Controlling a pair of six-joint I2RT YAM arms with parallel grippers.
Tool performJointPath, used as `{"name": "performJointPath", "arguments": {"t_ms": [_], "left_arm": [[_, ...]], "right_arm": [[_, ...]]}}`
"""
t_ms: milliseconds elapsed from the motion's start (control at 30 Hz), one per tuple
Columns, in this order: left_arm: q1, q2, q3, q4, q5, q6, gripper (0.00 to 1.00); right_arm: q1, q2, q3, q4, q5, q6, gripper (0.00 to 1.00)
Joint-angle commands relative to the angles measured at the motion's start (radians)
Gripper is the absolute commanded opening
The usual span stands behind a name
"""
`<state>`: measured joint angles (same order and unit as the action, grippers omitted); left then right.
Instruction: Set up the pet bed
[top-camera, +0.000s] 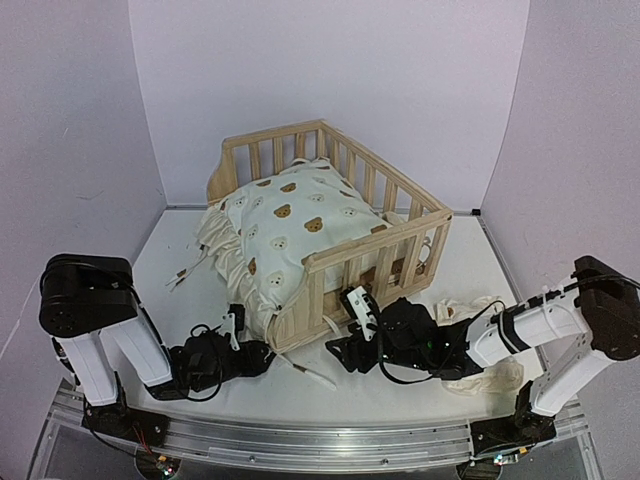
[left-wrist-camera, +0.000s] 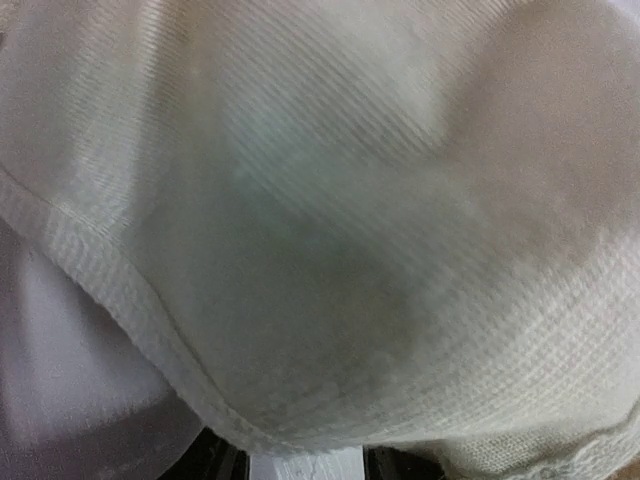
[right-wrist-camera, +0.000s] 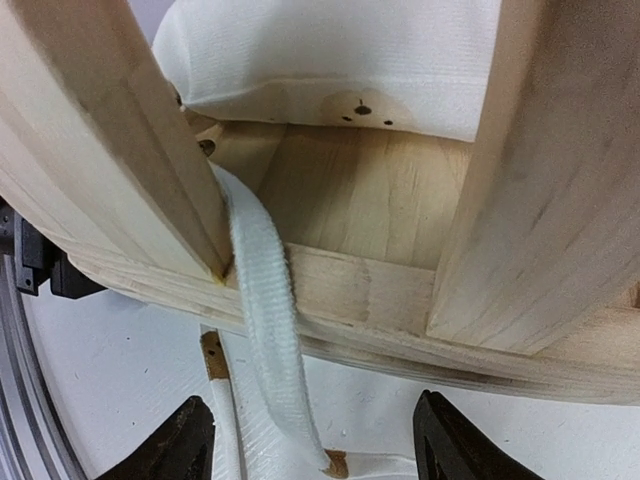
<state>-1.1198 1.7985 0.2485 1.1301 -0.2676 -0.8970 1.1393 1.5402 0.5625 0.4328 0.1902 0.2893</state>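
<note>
Bear-face print covers the cushion (top-camera: 300, 215) in the pet bed (top-camera: 375, 238).

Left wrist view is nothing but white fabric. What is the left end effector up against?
Observer: The left end effector is at the near left corner of the pet bed, right up against the bear-print cushion.
Operator: Is the cushion inside the frame?
Observer: Mostly. Its left edge spills out of the open side onto the table.
Operator: And the right arm?
Observer: The right end effector is open, low at the pet bed's near side, with a white tie strap hanging down between its fingers.
</note>
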Motion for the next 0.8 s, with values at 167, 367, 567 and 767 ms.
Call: {"name": "performJointPath", "arguments": {"t_ms": [167, 367, 567, 767], "left_arm": [[0.028, 0.019, 0.019, 0.092, -0.06, -0.015, 0.37], [0.029, -0.036, -0.011, 0.091, -0.008, -0.004, 0.06], [0.015, -0.136, -0.101, 0.086, 0.165, -0.067, 0.0], [-0.023, -0.259, -0.129, 0.074, 0.348, -0.092, 0.0]], "right_arm": [[0.002, 0.012, 0.015, 0.112, 0.022, 0.017, 0.69], [0.004, 0.044, 0.034, 0.118, 0.039, 0.025, 0.67], [0.01, 0.059, 0.034, 0.141, 0.098, 0.03, 0.59], [0.01, 0.04, 0.042, 0.129, 0.107, 0.022, 0.32]]}}
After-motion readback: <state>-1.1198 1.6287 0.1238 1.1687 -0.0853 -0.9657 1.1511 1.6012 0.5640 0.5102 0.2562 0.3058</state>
